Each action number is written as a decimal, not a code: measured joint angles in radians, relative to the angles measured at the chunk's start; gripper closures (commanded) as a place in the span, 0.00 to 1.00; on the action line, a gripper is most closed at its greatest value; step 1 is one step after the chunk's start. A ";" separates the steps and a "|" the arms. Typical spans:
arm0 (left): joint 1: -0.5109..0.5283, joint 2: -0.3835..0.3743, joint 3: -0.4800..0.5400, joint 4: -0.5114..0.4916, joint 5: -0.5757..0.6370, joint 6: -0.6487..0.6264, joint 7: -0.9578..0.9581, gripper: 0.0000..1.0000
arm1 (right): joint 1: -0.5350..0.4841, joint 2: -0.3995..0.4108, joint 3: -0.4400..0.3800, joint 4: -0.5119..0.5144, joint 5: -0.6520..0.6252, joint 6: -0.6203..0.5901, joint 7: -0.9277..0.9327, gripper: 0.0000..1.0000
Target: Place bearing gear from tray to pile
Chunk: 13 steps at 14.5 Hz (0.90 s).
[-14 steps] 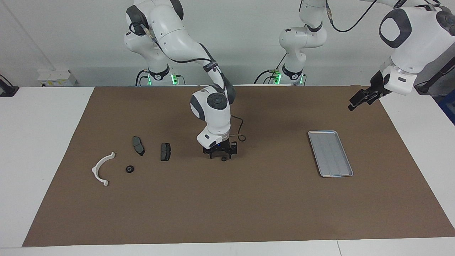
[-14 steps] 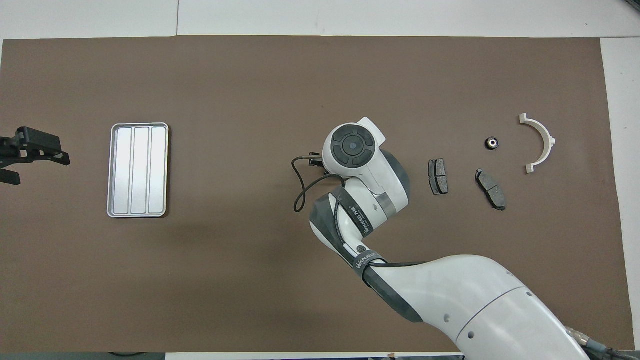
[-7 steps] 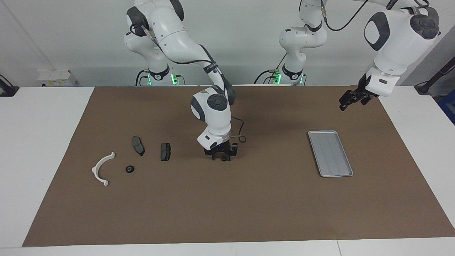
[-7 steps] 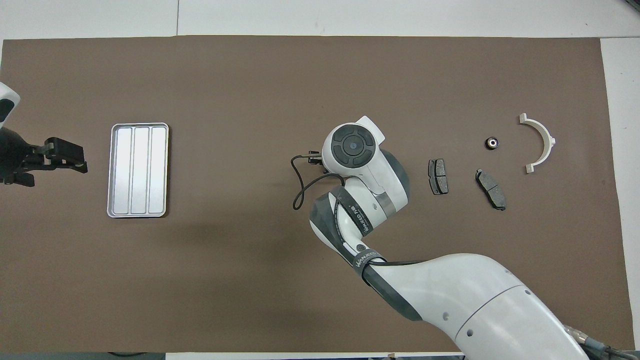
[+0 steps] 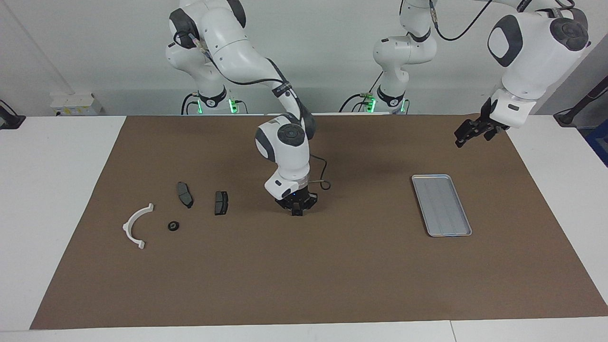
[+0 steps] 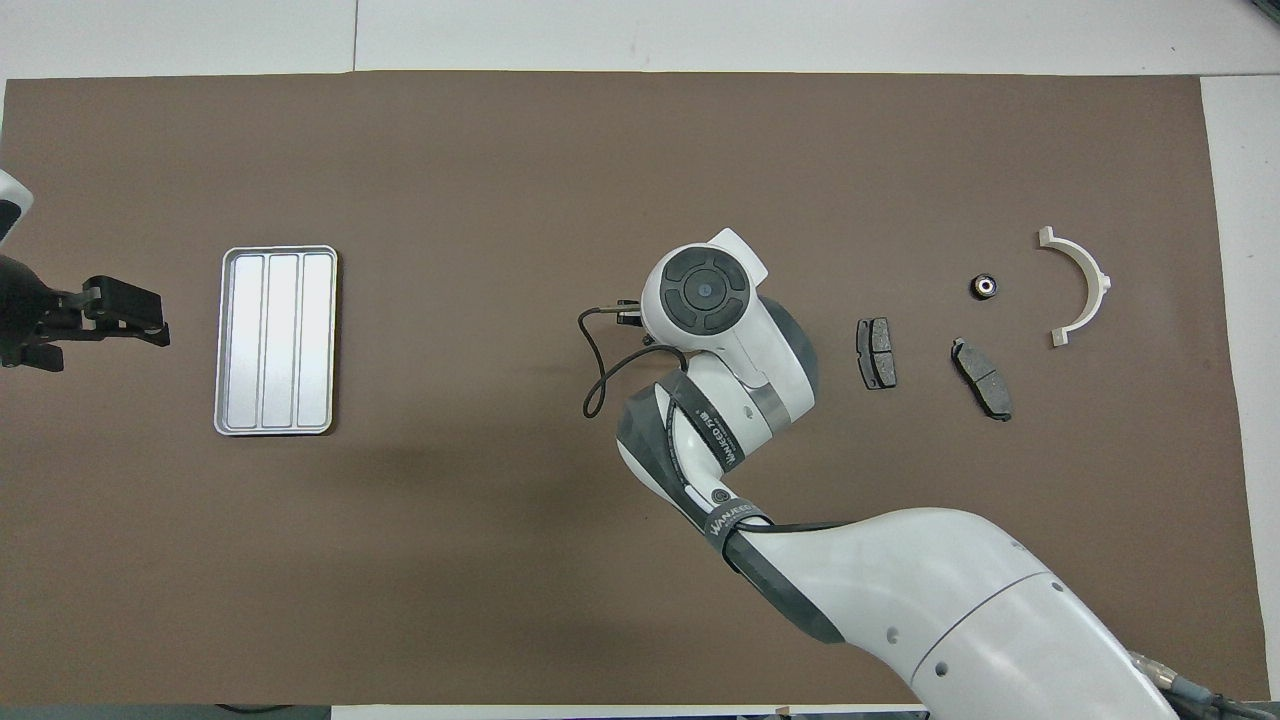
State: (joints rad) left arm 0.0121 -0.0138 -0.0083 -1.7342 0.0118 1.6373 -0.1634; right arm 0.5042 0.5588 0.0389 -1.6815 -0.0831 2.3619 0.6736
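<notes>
Facing view: brown mat (image 5: 332,275) on white table (image 5: 52,190), white wall. My right gripper (image 5: 296,209) low at mat centre, fingers pinched on a small dark part. Left gripper (image 5: 468,133) raised near tray (image 5: 441,205) — open. Gear (image 5: 174,226) lies in pile beside bracket (image 5: 135,227).

Overhead view: tray (image 6: 276,341) bare — wrist band reads "WANJEED".

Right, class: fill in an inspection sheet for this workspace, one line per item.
Surface: brown mat on white table.
Job's things: tray empty; bearing gear beside white bracket, two brake pads nearer the robots.
Clutter: nothing seen.
Grippers: right gripper low over mid-mat; left gripper waits raised near the tray.
Cables: black cable loops at right wrist.
Surroundings: white wall, green base lights.
</notes>
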 measured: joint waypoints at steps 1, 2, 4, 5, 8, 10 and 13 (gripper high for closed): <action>0.000 0.000 -0.001 0.000 0.000 0.000 0.000 0.00 | 0.000 0.000 0.000 0.000 -0.005 0.000 0.000 1.00; 0.000 0.000 -0.002 0.000 0.000 0.000 0.000 0.00 | -0.001 0.001 0.000 0.002 -0.018 -0.002 0.000 1.00; -0.003 0.000 -0.005 0.000 0.000 0.000 0.000 0.00 | -0.008 0.002 -0.004 0.010 -0.030 -0.018 -0.021 1.00; -0.003 0.000 -0.006 0.000 0.000 0.000 0.000 0.00 | -0.019 0.002 -0.006 0.018 -0.031 -0.032 -0.047 1.00; -0.003 0.000 -0.007 0.000 0.000 0.002 0.001 0.00 | -0.099 -0.002 -0.009 0.056 -0.031 -0.093 -0.198 1.00; -0.004 0.000 -0.009 0.000 -0.003 0.021 0.001 0.00 | -0.180 -0.015 -0.009 0.076 -0.030 -0.131 -0.331 1.00; -0.004 0.000 -0.013 -0.001 -0.026 0.028 0.001 0.00 | -0.305 -0.035 -0.009 0.083 0.018 -0.153 -0.550 1.00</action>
State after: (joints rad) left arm 0.0081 -0.0142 -0.0212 -1.7349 -0.0139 1.6654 -0.1620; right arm 0.1993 0.5240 0.0300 -1.5990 -0.0654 2.2086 0.1234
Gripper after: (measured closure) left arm 0.000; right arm 0.753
